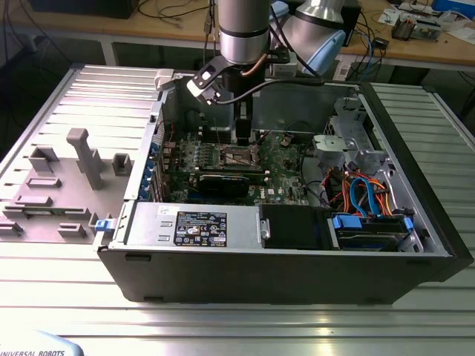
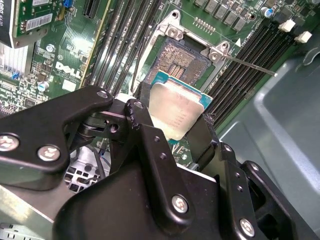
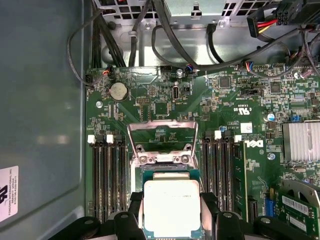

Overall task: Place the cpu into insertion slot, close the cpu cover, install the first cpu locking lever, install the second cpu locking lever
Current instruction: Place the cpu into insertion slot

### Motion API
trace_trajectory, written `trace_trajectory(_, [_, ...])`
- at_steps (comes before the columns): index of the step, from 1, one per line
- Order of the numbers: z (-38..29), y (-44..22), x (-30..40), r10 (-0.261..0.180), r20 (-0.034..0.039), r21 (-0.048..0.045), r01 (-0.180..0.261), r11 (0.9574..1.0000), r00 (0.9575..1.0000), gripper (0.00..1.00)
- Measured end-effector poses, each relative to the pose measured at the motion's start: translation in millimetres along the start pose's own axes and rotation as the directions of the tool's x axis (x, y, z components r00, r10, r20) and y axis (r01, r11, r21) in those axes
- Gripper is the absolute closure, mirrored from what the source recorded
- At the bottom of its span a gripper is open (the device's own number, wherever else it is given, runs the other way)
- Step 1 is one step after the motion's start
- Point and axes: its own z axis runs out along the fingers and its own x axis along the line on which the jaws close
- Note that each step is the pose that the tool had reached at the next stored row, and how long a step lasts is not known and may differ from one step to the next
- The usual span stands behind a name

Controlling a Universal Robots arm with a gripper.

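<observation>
Claw (image 2: 175,117) clenched on the cpu (image 2: 176,107): you've got it pinched by two opposite edges between the matte black fingers (image 2: 202,140). It's a flat little square, its dull silver top brushed and faintly printed, with a rim of green board peeking out around it.

Just beyond the chip lies the insertion slot (image 2: 175,57), a dark square bed with a fine grainy field of contacts and a silver-grey metal rim, bare and uncovered. The cpu hangs above the slot's near edge, tilted a touch and not seated.

In the first wrist view the cpu cover (image 3: 161,123) stands flipped up past the chip (image 3: 172,207). It's a thin shiny frame, and you see green motherboard (image 3: 165,95) through its big window. Long black memory slots (image 3: 107,175) flank the socket on both sides. A thin metal rod (image 2: 250,65) juts out from one socket corner.

From the exterior view, your claw (image 1: 243,132) reaches down inside the open black computer case (image 1: 282,274), which lies on the ribbed metal tabletop (image 1: 223,326).
</observation>
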Motion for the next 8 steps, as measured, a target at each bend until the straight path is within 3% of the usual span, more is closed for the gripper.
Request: trace_trajectory(8, [0.5, -0.3, 0.0, -0.001, -0.0001, -0.0001, 0.001, 1.0, 1.0, 0.46])
